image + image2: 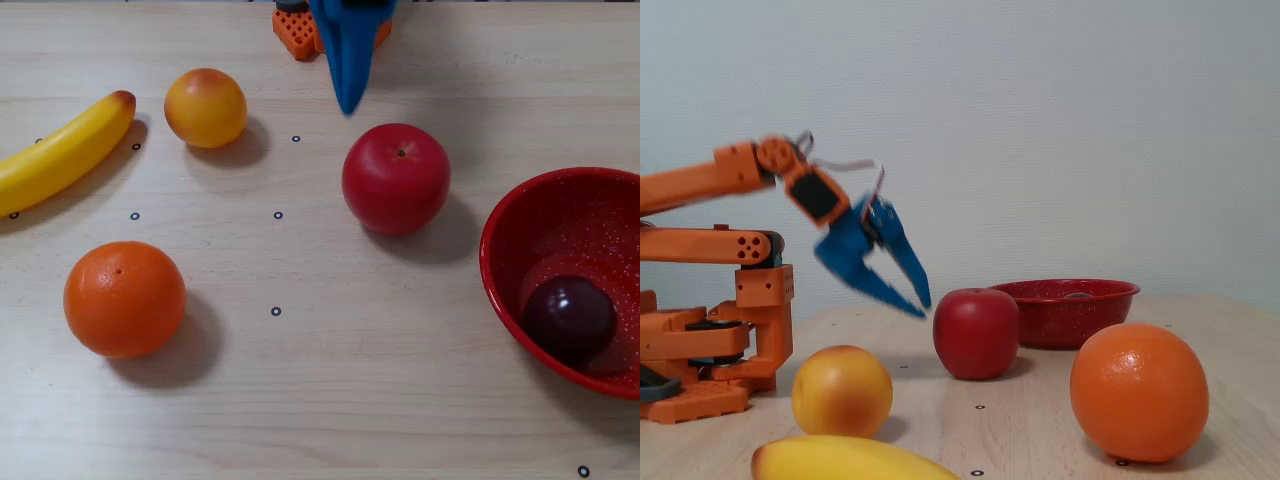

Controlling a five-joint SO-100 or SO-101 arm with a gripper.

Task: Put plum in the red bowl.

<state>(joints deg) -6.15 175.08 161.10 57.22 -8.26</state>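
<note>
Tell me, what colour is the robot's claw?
Bright blue; the gripper shows best in the fixed view, on an orange arm.

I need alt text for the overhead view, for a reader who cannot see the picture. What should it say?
A small dark purple plum lies inside a glossy red speckled bowl at the right edge of a pale wooden table. Left of the bowl sit a red apple, an orange, a yellow-orange round fruit and a yellow banana. The blue tool enters from the top.

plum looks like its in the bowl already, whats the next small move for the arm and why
Probably just fold back to rest near the base. The plum already lies inside the red bowl, and the gripper is empty, jaws slightly parted, above the table beside the apple.
</note>
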